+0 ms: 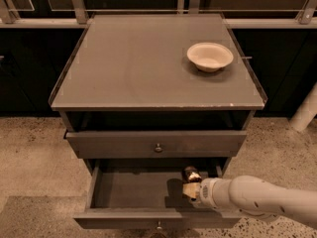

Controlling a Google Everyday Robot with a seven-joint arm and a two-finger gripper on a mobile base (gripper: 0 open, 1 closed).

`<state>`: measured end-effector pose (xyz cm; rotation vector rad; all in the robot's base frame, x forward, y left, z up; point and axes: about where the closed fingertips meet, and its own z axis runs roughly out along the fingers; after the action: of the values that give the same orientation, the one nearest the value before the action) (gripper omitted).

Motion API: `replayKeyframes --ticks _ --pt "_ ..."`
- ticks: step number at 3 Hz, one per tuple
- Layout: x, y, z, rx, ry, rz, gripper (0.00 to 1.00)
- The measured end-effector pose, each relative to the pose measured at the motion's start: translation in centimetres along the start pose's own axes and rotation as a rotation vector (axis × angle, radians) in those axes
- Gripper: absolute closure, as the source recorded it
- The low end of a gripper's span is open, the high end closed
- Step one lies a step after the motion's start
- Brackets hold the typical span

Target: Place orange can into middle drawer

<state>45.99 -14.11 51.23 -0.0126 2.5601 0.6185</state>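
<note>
In the camera view, the white arm point(262, 198) comes in from the lower right and holds the gripper point(189, 186) inside the open drawer point(133, 191), near its right wall. The gripper pinches the can point(191, 173), which stands up from its tip, over the right part of the drawer floor. The upper drawer point(119, 144) is almost closed. On the bench point(133, 58), a white bowl point(210, 56) sits near the right edge.

End effector point(191, 189) inside open middle drawer point(124, 218), right side; left floor free; upper drawer point(156, 144) overhangs rear.
</note>
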Motion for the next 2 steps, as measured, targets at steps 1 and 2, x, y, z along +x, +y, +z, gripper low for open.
replayKeyframes --ticks 1,2 --pt "0.3 0.1 2.0 0.019 0.005 0.002 1.00" --pt "0.8 0.0 3.6 0.035 0.012 0.010 1.00"
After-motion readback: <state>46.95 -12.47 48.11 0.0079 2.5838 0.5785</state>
